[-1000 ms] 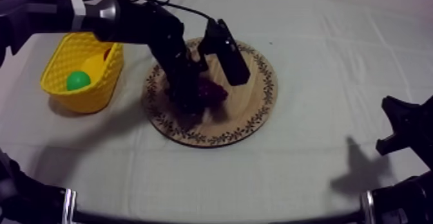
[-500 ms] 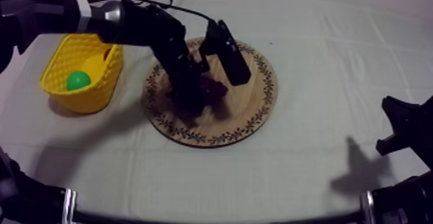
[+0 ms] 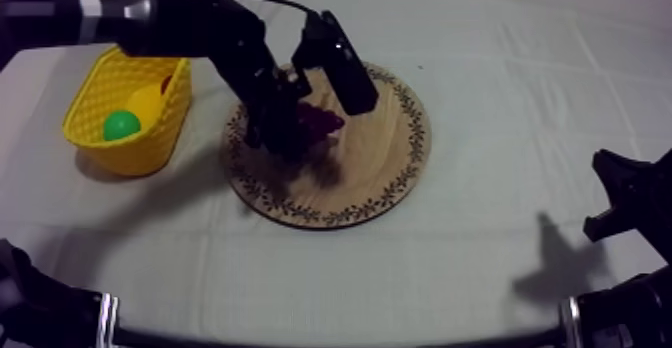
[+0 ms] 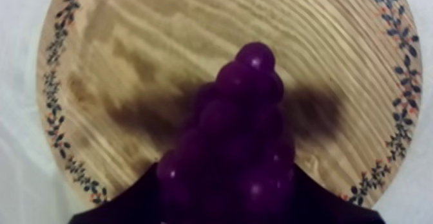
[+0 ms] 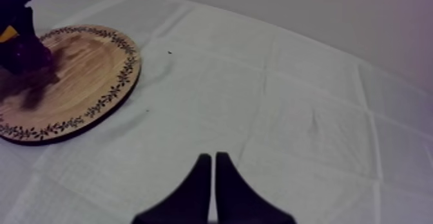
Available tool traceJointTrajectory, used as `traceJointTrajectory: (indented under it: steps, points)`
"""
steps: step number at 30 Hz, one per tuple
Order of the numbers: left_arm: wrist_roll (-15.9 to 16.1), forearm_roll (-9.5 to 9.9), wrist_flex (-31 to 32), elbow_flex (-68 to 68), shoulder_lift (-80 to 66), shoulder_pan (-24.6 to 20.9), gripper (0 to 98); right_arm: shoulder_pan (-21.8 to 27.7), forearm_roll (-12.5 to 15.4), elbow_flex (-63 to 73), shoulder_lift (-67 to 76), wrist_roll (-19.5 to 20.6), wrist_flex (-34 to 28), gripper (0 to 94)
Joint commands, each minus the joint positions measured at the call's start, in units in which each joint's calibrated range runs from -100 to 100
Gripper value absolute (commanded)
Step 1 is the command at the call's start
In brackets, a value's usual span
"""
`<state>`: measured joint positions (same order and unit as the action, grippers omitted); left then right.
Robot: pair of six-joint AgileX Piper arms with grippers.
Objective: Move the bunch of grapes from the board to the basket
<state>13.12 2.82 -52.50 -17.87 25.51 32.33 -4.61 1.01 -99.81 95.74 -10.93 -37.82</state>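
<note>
While the grey-white cloth (image 3: 480,232) lies flat with faint fold lines, the wooden board (image 3: 385,162) sits beside the yellow basket (image 3: 150,142). Since half a second ago my left gripper (image 3: 298,132) has risen, clamped on the bunch of grapes (image 3: 322,122), now just above the board; my right gripper (image 5: 212,157) rests over cloth, fingers together on nothing.

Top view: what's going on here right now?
The left arm reaches over the wooden board with its jaws shut on the bunch of grapes. The bunch looks lifted just clear of the wood, its shadow beneath it, though I can't be certain. It is not yet in the yellow basket, which stands left of the board and holds a green toy fruit. The right arm sits at its own side, jaws together on nothing.
</note>
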Motion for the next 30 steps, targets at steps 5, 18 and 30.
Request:
traceJointTrajectory:
  steps: [5,18,30]
  points:
    - [-1.1,1.08,-4.7,-3.5,-9.7,-1.5,29.5,0.0,0.0,0.0,0.0,0.0,0.0,0.4]
    - [-3.4,4.49,-9.9,-6.1,-26.4,-12.4,30.8,0.0,0.0,0.0,0.0,0.0,0.0,0.4]
    - [-5.8,6.33,-5.4,-6.4,-21.5,-22.3,30.8,0.0,0.0,0.0,0.0,0.0,0.0,0.4]
